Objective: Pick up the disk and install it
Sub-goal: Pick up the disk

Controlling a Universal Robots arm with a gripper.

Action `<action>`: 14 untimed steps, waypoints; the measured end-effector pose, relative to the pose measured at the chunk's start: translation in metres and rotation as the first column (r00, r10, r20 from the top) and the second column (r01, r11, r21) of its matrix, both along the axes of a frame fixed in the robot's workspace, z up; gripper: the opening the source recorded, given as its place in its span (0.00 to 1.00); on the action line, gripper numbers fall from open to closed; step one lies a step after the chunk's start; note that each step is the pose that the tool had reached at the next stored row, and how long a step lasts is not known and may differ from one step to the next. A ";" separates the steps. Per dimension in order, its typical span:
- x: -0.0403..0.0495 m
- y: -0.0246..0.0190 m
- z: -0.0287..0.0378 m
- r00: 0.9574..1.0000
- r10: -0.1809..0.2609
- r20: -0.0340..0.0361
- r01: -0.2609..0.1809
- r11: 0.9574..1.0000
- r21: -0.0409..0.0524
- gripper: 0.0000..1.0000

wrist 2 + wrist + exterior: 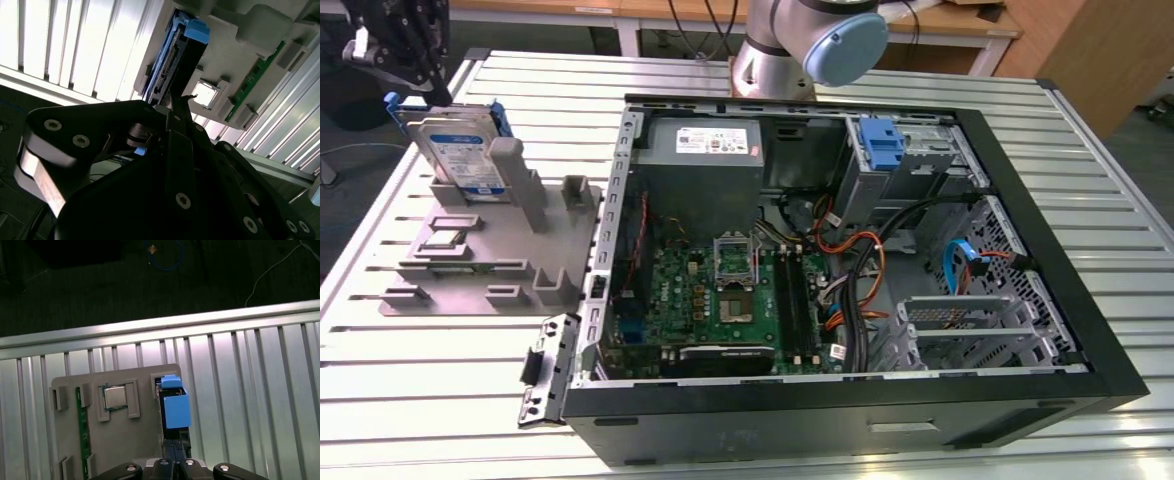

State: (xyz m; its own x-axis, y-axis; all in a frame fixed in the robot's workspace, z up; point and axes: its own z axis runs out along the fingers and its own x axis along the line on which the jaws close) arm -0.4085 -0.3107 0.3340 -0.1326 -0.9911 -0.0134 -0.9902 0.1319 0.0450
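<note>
Silver-grey metal with a white-and-blue label and a bright blue plastic bracket at its edges: the flat rectangular disk stands on edge in a slot of the grey moulded holder plate. The plate lies on the ribbed aluminium table, at the exterior view's left of the open black computer case. The disk is not yet lifted.

From where I stand, the dark gripper hangs just above the disk's upper edge, so the disk lies straight below it. In the first wrist view, the gripper looks down onto the blue bracket. Its two fingers look pressed together, with nothing between them. The second wrist view agrees: the fingertips meet in one narrow point close to the disk's edge, though I can't make out any contact.

The disk's labelled face looks out sideways, toward the exterior camera. I judge that its long axis runs roughly up and down. Its thin top edge runs in line with the seam between the fingers, so they could straddle it once parted.

A square metal processor chip and a green memory stick sit in neighbouring pockets of the holder.
</note>
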 end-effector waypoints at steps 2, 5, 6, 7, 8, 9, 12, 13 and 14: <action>0.0000 0.0001 -0.0001 1.000 0.010 0.000 -0.010 1.000 0.001 0.10; -0.0001 0.0002 -0.0002 1.000 0.023 0.001 -0.023 1.000 0.002 0.10; 0.0000 0.0002 -0.0003 1.000 0.025 0.001 -0.025 1.000 0.003 0.10; 0.0000 0.0002 -0.0003 1.000 0.025 0.001 -0.025 1.000 0.003 0.10; 0.0000 0.0002 -0.0003 1.000 0.025 0.001 -0.025 1.000 0.003 0.10; -0.0001 0.0002 -0.0002 1.000 0.026 0.001 -0.026 1.000 0.003 0.10; -0.0001 0.0002 -0.0002 1.000 0.026 0.001 -0.026 1.000 0.003 0.10; -0.0001 0.0002 -0.0002 1.000 0.026 0.001 -0.026 1.000 0.003 0.10; -0.0001 0.0001 -0.0002 1.000 0.026 0.001 -0.026 1.000 0.003 0.10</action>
